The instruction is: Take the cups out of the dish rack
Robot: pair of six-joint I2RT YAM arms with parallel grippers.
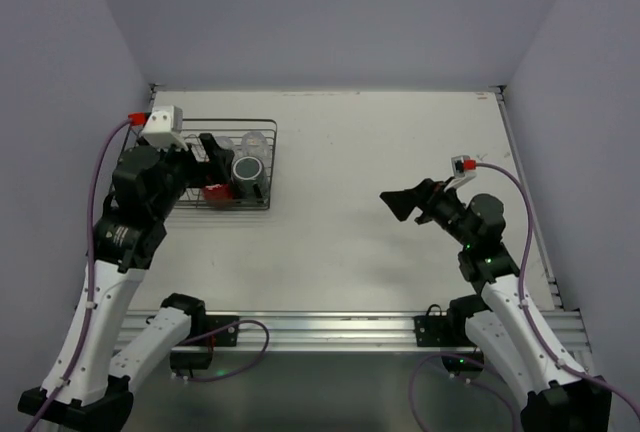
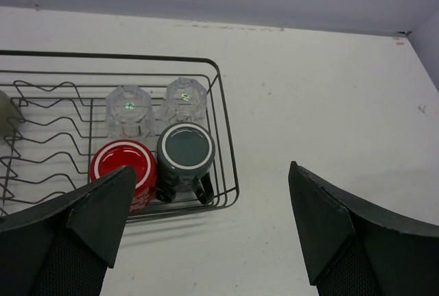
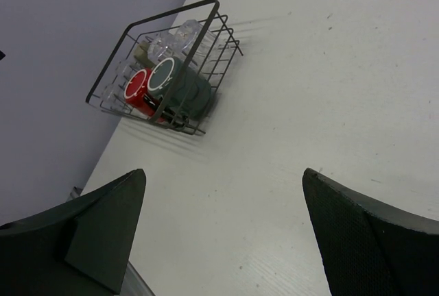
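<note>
Seven cups are sitting in the dish rack, which is standing at the far left of the table; by my judgement none is yet unloaded. The four in full view are standing mouth down, as for draining, and are crowding the rack's right end. The red mug and the dark grey-green mug are touching in the near row, the grey-green one rightmost with its handle pointing near. One clear glass and a second clear glass are standing just behind them. The olive-grey cup is showing only at the picture's left edge, apart from those four. The left claw is hovering over the rack's near right corner, fingers spread wide and holding nothing, probably lining up on the grey-green mug. The right claw is likewise gaping wide and empty above the table's right half, well apart from the rack and facing it, likely keeping clear
</note>
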